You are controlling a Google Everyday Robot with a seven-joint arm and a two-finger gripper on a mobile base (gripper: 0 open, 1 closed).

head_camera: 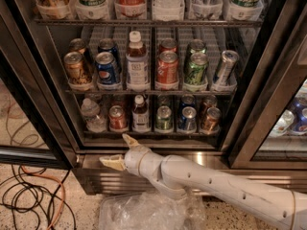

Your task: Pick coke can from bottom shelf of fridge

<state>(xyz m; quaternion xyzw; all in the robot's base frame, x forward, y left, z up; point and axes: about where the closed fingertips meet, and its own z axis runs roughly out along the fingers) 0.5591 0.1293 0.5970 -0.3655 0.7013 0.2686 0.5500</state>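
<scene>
Hovering low before the tall dark-framed glass-door fridge [43, 95], my white two-finger gripper [113, 148] sits level with the ribbed stainless base, just below the front edge of the lowest dark wire rack, the bottom shelf [148, 133], and outside the cabinet. The beige fingers [129, 140] are spread wide: one points up toward the shelf edge, the other points left, with nothing between them. Target noted: the small red coke can [117, 117] with silver top stands upright on the bottom shelf, second from the left, in the front row. It is directly above the gripper in this view and not touched by either finger. To its left stands a clear plastic water bottle [90, 114]; to its right a small dark bottle with a white cap [140, 113], then a green can [164, 118], a blue can [187, 119] and an orange-brown can [211, 119]. The rack above carries another row of cans and a bottle — among them a second red can [168, 67] and a blue Pepsi can [106, 68]. My smooth white arm [216, 186] runs in from the lower right, crossing in front of the fridge base. Beneath it a crumpled clear plastic bag [144, 212] lies on the speckled floor, and a tangle of black and orange cables [29, 200] lies at the lower left.
</scene>
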